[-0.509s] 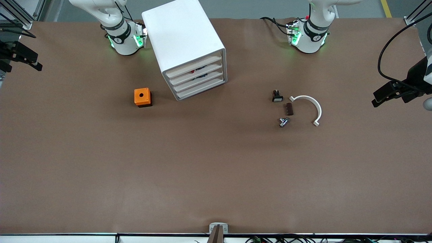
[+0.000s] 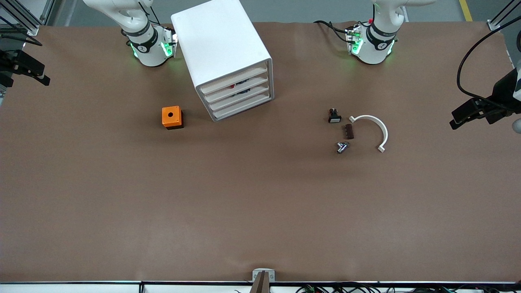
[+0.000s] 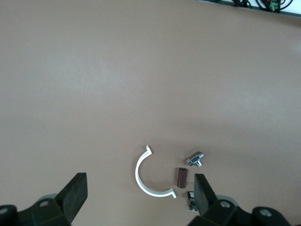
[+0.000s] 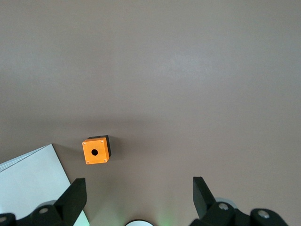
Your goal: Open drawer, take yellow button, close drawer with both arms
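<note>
Both arms have stayed practically still, left hand [image 2: 468,116] and right hand [image 2: 30,73] spread wide, empty, above the counter's ends; the white four-drawer cabinet [image 2: 226,53] stays closed, button unseen.

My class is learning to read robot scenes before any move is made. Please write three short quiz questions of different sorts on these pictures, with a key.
1. True or false: every drawer of the white drawer cabinet is shut.
2. The orange box lies toward which arm's end of the table? A) left arm's B) right arm's
3. Fill in: the left gripper and right gripper both stand ___.

Key: 1 true; 2 B; 3 open.
</note>
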Controlling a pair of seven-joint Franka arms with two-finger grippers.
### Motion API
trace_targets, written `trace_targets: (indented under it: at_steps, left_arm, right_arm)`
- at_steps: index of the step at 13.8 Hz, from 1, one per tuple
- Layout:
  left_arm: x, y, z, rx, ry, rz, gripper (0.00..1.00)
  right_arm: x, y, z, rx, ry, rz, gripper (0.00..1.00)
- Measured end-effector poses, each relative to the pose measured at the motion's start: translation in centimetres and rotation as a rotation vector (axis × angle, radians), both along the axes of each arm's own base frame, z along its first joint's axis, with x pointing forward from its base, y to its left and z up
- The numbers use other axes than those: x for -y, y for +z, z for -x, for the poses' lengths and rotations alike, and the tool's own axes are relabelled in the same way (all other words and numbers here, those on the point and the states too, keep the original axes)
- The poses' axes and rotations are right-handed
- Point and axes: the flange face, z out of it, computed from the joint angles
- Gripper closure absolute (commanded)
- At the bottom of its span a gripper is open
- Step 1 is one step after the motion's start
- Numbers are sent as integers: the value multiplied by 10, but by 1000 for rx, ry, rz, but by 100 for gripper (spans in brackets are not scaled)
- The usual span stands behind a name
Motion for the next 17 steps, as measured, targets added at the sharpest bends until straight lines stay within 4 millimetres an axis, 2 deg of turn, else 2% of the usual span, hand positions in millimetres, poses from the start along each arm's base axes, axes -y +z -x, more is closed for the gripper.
trace_targets:
  at_steps: [3, 5, 7, 9, 10, 12, 14, 17]
  left_arm:
    - [-6, -12, -2, -39, 11, -2, 0]
    - [-15, -29, -10, -70, 26, -2, 0]
    - [-18, -59, -21, -122, 31, -3, 0]
    - [-7, -99, -35, -189, 24, -4, 0]
    - [6, -119, -40, -221, 30, -5, 0]
    - [51, -147, -42, -280, 75, -12, 0]
    - [108, -151, -32, -318, 127, 6, 0]
    - [188, -142, -9, -407, 282, 103, 0]
  right_arm:
    - [1, 0, 0, -2, -2, 0, 0]
    - [3, 0, 1, -2, -5, -1, 0]
    - [7, -1, 1, -3, -13, -2, 0]
    - [9, -1, 1, -5, -18, -2, 0]
    - [9, -1, 1, -5, -18, -2, 0]
    - [9, -1, 1, -5, -18, -2, 0]
    - [9, -1, 1, -6, -17, -2, 0]
    - [9, -1, 1, -6, -17, -2, 0]
